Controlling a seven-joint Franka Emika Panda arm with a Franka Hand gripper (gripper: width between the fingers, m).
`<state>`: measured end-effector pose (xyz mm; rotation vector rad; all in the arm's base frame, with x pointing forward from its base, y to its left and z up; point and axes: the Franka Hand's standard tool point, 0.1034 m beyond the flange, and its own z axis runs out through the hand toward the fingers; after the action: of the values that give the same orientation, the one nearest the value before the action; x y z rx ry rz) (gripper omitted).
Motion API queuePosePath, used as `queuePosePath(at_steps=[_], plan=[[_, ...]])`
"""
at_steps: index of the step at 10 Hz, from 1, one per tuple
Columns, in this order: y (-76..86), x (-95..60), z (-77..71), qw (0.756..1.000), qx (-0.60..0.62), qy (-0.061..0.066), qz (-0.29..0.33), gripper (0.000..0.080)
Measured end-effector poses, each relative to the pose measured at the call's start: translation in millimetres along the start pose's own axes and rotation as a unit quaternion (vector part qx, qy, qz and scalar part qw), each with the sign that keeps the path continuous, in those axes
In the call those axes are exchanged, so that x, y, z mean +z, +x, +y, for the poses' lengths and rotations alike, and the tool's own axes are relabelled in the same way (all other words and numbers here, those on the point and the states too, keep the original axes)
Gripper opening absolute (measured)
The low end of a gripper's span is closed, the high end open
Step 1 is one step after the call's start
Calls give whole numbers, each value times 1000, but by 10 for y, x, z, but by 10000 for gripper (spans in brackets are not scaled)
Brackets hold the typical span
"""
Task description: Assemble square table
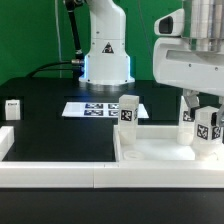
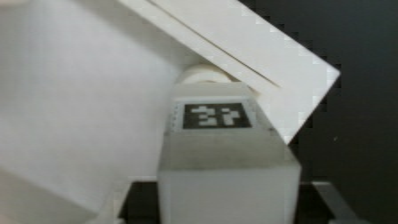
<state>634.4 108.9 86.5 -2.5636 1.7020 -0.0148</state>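
Observation:
The white square tabletop (image 1: 155, 152) lies flat inside the rail at the exterior view's right, underside up. One white tagged leg (image 1: 128, 110) stands upright at its far left corner. My gripper (image 1: 204, 112) is shut on a second tagged leg (image 1: 207, 128), held upright over the panel's near right corner. In the wrist view, this leg (image 2: 217, 140) runs between my dark fingers (image 2: 150, 200), and its far end meets the panel's rimmed corner (image 2: 240, 55). A third leg (image 1: 12, 108) stands on the black table at the far left. The fourth leg stands on the panel beside my gripper.
The marker board (image 1: 100, 108) lies flat in front of the robot base (image 1: 105, 50). The low white border rail (image 1: 60, 172) runs along the front and up the left side (image 1: 8, 140). Black table lies between them.

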Motion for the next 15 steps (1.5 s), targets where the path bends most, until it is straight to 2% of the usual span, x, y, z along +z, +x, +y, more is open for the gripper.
queuePosePath(at_steps=[2, 3, 5, 6, 7, 11, 12, 13, 14, 15], plan=[[8, -1, 11, 998, 64, -2, -2, 293], [9, -2, 11, 998, 55, -2, -2, 294], [13, -1, 16, 1000, 0, -7, 2, 540], [17, -11, 6, 996, -90, -12, 6, 540], [23, -6, -8, 987, -160, -7, 9, 615], [22, 2, 4, 963, -270, -9, 8, 648], [23, 3, -9, 948, -318, -4, 11, 649], [20, 12, -42, 933, -359, 15, 24, 649], [42, 28, -27, 917, -396, 24, 31, 649], [83, 19, -19, 898, -439, 26, 30, 649]])
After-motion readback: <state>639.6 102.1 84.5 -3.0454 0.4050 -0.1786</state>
